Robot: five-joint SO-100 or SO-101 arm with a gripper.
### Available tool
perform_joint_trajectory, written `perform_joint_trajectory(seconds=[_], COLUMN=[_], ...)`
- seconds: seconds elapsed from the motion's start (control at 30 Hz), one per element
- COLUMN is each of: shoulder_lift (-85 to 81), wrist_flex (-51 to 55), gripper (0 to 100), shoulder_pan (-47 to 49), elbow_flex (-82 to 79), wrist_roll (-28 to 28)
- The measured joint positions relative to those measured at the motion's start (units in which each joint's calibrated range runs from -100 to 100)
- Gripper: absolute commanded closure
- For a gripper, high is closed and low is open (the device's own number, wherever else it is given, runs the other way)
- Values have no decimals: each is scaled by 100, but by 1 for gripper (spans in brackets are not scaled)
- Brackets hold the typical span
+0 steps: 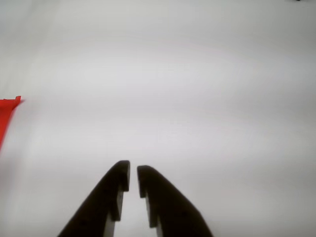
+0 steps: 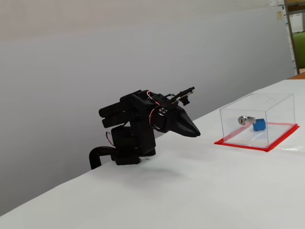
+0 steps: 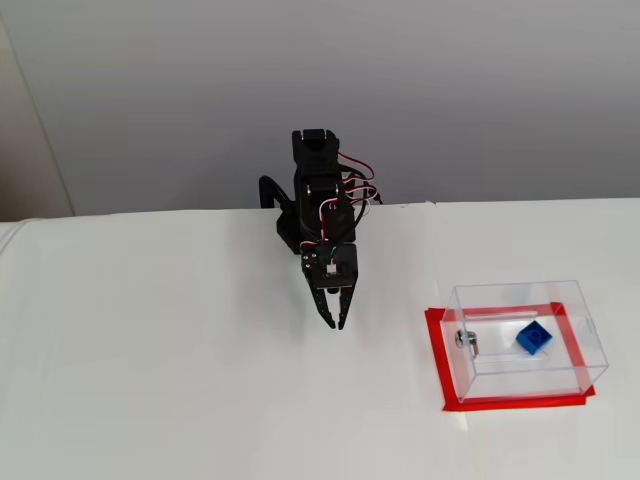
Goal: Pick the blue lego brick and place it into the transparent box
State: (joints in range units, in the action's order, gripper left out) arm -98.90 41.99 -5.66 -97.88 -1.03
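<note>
The blue lego brick point(image 3: 533, 339) lies inside the transparent box point(image 3: 520, 300), which has a red base rim and a silver lock cylinder point(image 3: 465, 341) on its left wall. In a fixed view the brick point(image 2: 259, 125) shows through the clear wall of the box point(image 2: 276, 107). My gripper point(image 3: 335, 322) is folded low near the arm's base, well to the left of the box, empty, with the jaws nearly closed. In the wrist view the gripper point(image 1: 133, 170) shows a narrow gap over bare white table, with a red corner of the box base point(image 1: 7, 111) at the left edge.
The white table point(image 3: 150, 360) stretches around the arm. A grey wall point(image 3: 450, 90) stands behind the arm's base point(image 2: 126, 152).
</note>
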Motion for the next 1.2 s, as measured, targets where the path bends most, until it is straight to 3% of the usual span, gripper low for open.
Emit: perform_joint_trajectory(seconds=[0.2,0.53,1.2], shoulder_lift=[-8,-25,-25], wrist_flex=[0,917,960], gripper=[98,98,98], shoulder_pan=[-96,-246,-246], elbow_flex=[-62,-62,-62], wrist_roll=[10,-5,29])
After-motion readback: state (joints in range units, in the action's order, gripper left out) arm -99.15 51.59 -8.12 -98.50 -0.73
